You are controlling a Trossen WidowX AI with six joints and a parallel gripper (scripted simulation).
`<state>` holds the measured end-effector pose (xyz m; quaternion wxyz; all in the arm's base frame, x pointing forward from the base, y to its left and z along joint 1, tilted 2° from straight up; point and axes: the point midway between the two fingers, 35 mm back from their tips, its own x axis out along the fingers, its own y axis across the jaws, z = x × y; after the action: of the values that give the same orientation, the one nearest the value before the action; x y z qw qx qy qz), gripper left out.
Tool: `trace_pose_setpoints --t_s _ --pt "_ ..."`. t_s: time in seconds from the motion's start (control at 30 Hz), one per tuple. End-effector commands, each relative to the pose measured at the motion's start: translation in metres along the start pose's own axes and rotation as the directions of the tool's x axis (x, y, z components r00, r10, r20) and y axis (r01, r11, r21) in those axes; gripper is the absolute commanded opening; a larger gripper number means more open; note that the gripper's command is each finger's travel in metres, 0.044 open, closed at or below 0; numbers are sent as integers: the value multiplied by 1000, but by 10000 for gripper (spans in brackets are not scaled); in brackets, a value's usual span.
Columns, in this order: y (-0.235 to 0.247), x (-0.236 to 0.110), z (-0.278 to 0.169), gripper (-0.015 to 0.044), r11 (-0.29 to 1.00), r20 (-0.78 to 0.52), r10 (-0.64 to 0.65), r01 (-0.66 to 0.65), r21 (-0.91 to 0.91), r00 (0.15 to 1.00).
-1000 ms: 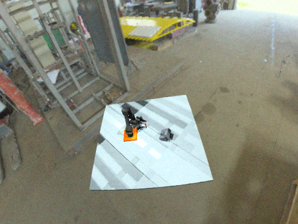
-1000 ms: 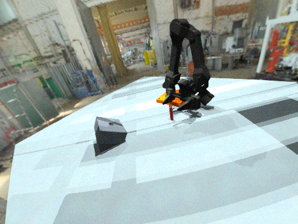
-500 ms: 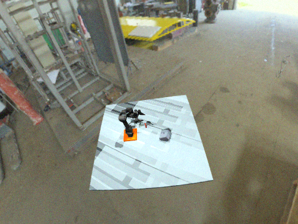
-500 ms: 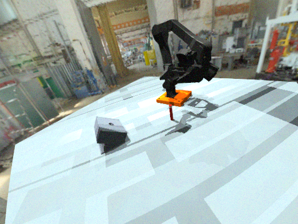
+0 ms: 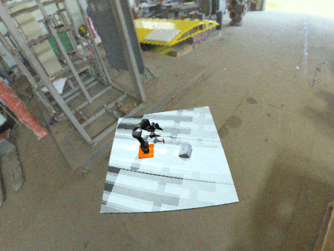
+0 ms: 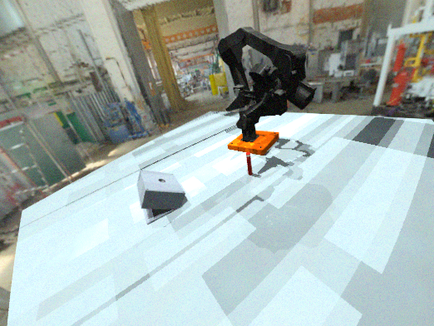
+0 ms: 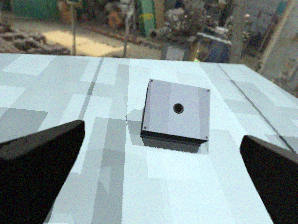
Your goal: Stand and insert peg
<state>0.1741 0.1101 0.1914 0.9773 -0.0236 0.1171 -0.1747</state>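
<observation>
The grey-patched table (image 6: 291, 233) carries everything. My arm (image 6: 266, 62) rises from its orange base plate (image 6: 272, 137) and folds over above it. The sloped panel (image 7: 175, 110) sits ahead of me, its hole (image 7: 178, 108) facing up at me. My jaws are spread wide, pinching nothing. The red peg (image 6: 249, 163) stands upright on the table just in front of the base plate, apart from me.

In the wrist view the peg is not seen, and the tool's fingers are cut off by the left, right and lower edges. In the top view the peg (image 5: 163, 140) is shown too small for its white band to be made out. In the exterior view the tool (image 6: 249, 109) is partly hidden by the arm, and the counter (image 6: 291, 249) is cut off by the frame's edges.
</observation>
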Motion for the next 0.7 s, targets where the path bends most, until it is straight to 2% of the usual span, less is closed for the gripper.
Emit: trace_pose_setpoints --t_s 0.0,0.3,0.67 --pt "-6 9 -4 440 995 -100 -84 78 -59 991" --pt "-18 19 -25 440 970 -337 -230 187 -153 913" --pt "-20 23 -48 440 955 -630 -292 187 -228 720"
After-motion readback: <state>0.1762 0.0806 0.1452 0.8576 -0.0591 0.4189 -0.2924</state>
